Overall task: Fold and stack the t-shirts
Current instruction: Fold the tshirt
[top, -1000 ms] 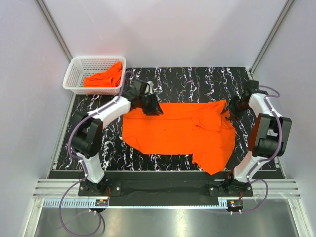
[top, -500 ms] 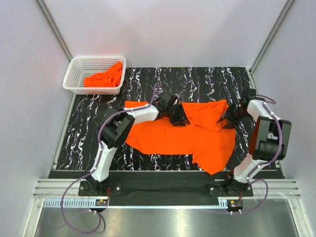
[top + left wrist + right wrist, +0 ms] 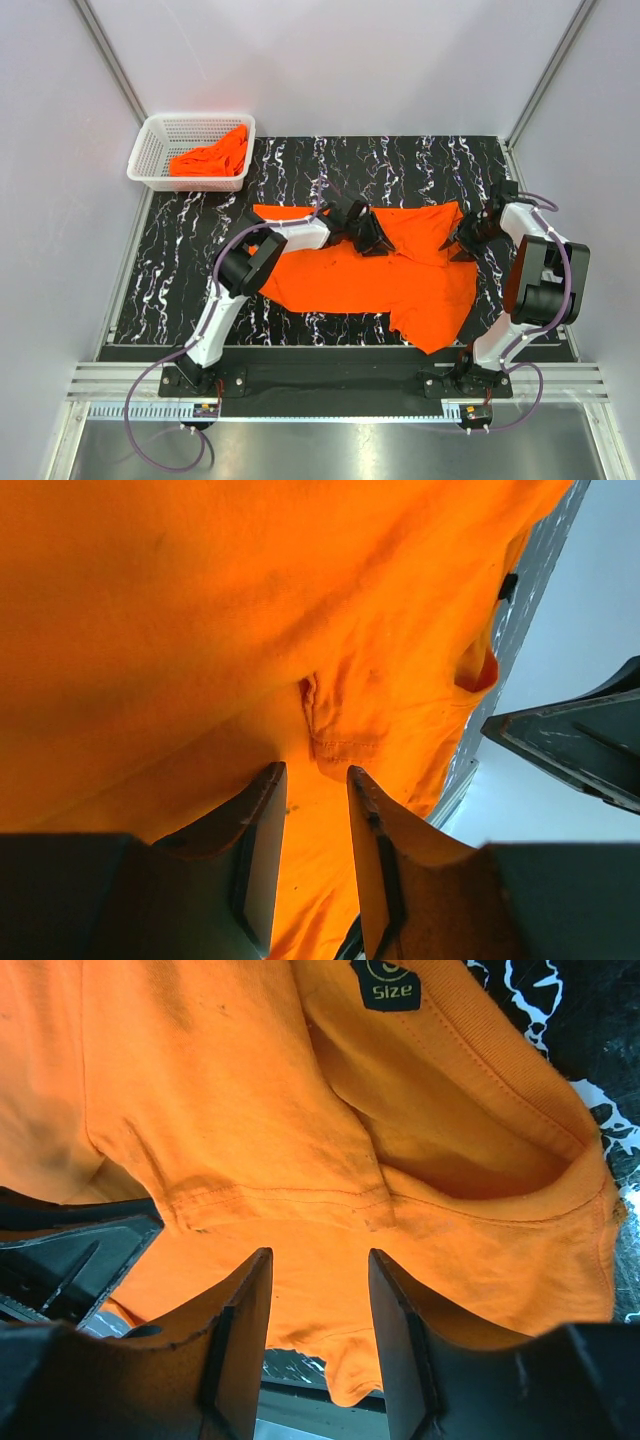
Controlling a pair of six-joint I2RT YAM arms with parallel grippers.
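Orange first, nearest the arm bases: looking at one t-shirt (image 3: pixel 340 275) lying partly folded on the black marbled counter (image 3: pixel 180 280), mostly flat, with a rumpled flap trailing toward the near edge on the right side. Showing a first lengthwise fold, judging by the far side and its sleeve laid over the body.

Going farther in, finding the left end effector (image 3: pixel 372 240) hovering over the shirt's far middle. Showing fingers (image 3: pixel 262 820) partly spread just short of a small puckered seam, and pinching nothing visible. Finding the right end effector (image 3: pixel 458 240) at the cloth's far right, beside the collar (image 3: pixel 500 1070). Showing its fingers (image 3: pixel 235 1340) spread as well, over a shoulder seam, with the size label (image 3: pixel 385 985) just beyond, and gripping nothing.

Farthest back, at the left corner, seeing a white mesh basket (image 3: pixel 148 158) holding more t-shirts (image 3: pixel 212 160) in a crumpled heap.

Judging the task as barely begun: seeing no fully folded shirt and no stack anywhere. Needing smoothing and more folding for this one, then the same for the basket's load, then stacking.
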